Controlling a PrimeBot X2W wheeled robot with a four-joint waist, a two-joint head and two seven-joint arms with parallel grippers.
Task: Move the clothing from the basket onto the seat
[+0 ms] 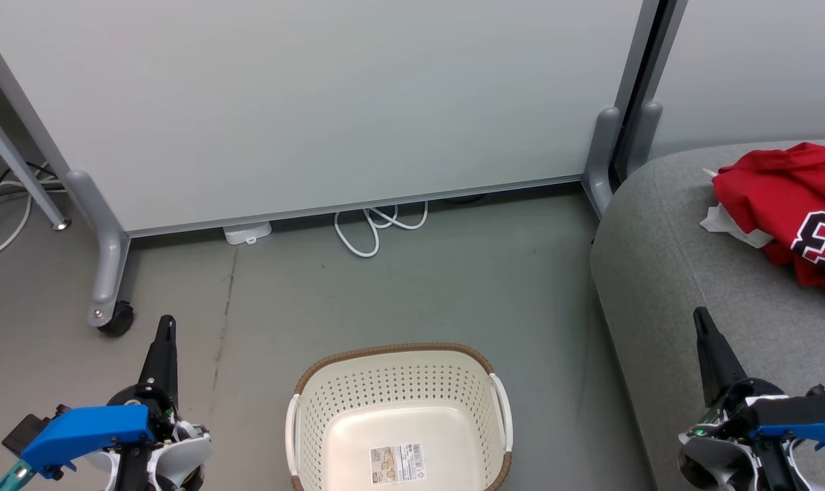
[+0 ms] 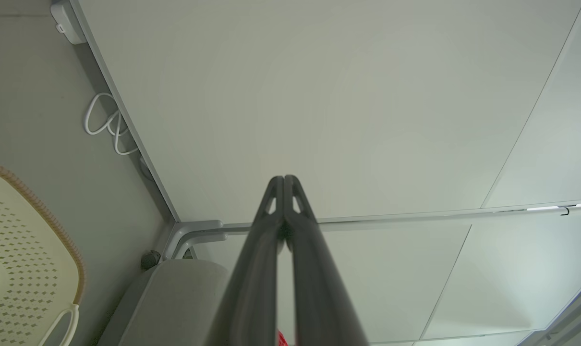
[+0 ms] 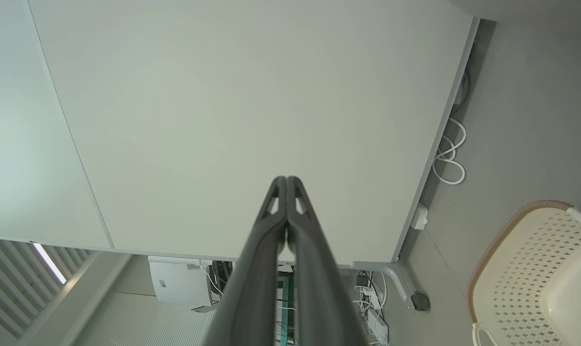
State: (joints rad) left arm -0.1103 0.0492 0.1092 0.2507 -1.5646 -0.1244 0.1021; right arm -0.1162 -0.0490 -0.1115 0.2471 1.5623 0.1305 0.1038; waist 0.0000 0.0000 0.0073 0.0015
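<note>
Basket (image 1: 392, 385) empty at lower centre; clothing (image 1: 787, 198) heaped on seat (image 1: 665, 273), upper right.
Left gripper (image 1: 166, 326) and right gripper (image 1: 700, 317) both closed on nothing. The right one is nearer, with the heap up-frame and right of it. The heap runs off-frame, so it is possibly both garments.

floor (image 1: 453, 286): basket (image 1: 399, 389), looped white cable (image 1: 375, 228) | seat (image 1: 671, 273): red clothing (image 1: 781, 191) heaped on cushion
</note>
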